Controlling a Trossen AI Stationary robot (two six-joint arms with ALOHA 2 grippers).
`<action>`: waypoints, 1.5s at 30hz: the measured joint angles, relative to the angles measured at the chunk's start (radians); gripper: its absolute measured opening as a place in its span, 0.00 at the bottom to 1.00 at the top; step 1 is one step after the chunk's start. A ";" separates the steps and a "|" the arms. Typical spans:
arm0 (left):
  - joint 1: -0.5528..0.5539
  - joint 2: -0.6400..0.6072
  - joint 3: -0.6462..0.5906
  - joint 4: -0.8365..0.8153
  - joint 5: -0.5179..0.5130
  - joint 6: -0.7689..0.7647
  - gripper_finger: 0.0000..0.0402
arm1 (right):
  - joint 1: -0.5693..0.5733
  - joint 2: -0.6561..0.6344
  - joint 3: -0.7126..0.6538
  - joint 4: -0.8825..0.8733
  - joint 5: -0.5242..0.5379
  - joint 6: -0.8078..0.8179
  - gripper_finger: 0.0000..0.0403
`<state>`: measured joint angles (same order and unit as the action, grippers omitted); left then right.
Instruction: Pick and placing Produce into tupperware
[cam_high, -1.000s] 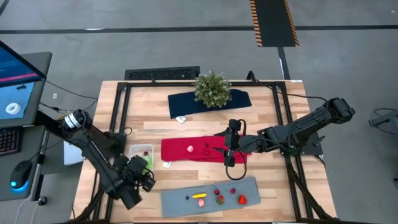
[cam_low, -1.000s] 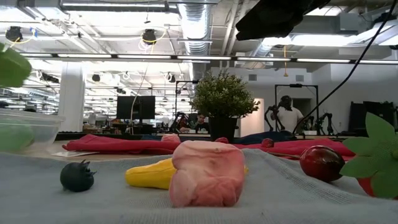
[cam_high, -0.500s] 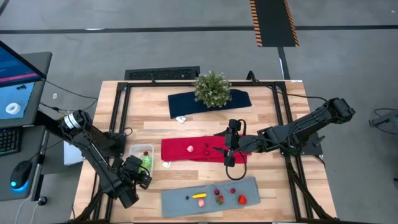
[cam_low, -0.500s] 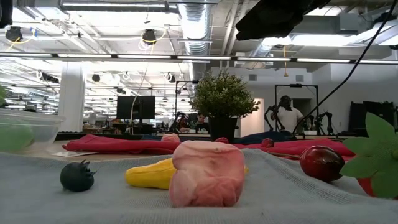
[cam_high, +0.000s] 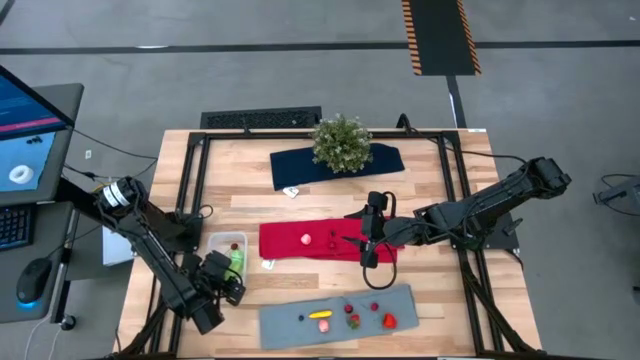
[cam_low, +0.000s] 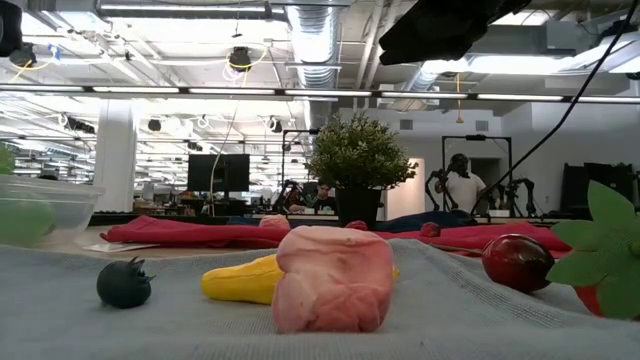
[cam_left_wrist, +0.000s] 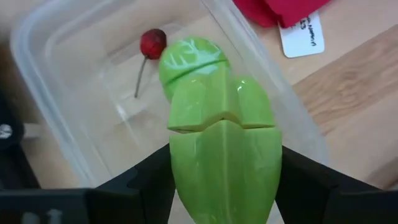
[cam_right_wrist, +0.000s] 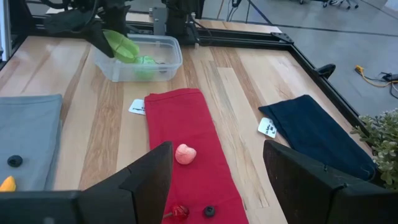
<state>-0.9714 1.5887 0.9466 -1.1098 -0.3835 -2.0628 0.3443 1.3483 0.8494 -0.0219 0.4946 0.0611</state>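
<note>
Here, the left gripper (cam_high: 225, 285) hangs over the near edge of the tupperware (cam_high: 228, 242), which sits at about 9 o'clock from the table's middle, just left of the red cloth (cam_high: 325, 242). Its 2 fingers (cam_left_wrist: 140, 180) are clamped on a green leafy vegetable (cam_left_wrist: 219, 134), spread wide by its bulk; the piece is poised above the container, tip over the rim. Inside the tupperware lies 1 red cherry with a stem (cam_left_wrist: 152, 43), and the right wrist view shows another green piece (cam_right_wrist: 145, 61) on its floor. The right gripper (cam_high: 371, 238) waits above the red cloth near table centre, jaws standing open and empty. On that cloth: 1 pink piece (cam_right_wrist: 185, 154), 1 small red berry (cam_right_wrist: 179, 211), 1 dark berry (cam_right_wrist: 209, 211). The grey mat (cam_high: 400, 300) lies at 6 o'clock, carrying a dark berry (cam_low: 124, 283), a yellow piece (cam_low: 240, 281), a pink piece (cam_low: 333, 280) and red strawberries (cam_high: 389, 321). A potted plant (cam_high: 341, 143) stands at 12 o'clock on a navy cloth (cam_high: 300, 165).
</note>
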 joint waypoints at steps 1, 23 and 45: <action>-0.003 0.000 0.000 -0.001 -0.005 0.001 0.57 | 0.000 0.000 0.000 0.000 0.000 0.000 0.68; -0.019 -0.064 0.000 0.052 -0.296 0.068 0.70 | 0.000 0.000 0.000 0.000 0.000 0.000 0.68; 0.192 -0.067 0.000 0.511 -0.498 0.679 0.70 | 0.000 0.000 0.000 0.000 0.000 0.000 0.68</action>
<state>-0.7796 1.5219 0.9470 -0.5987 -0.8811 -1.3834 0.3443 1.3483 0.8490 -0.0219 0.4946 0.0611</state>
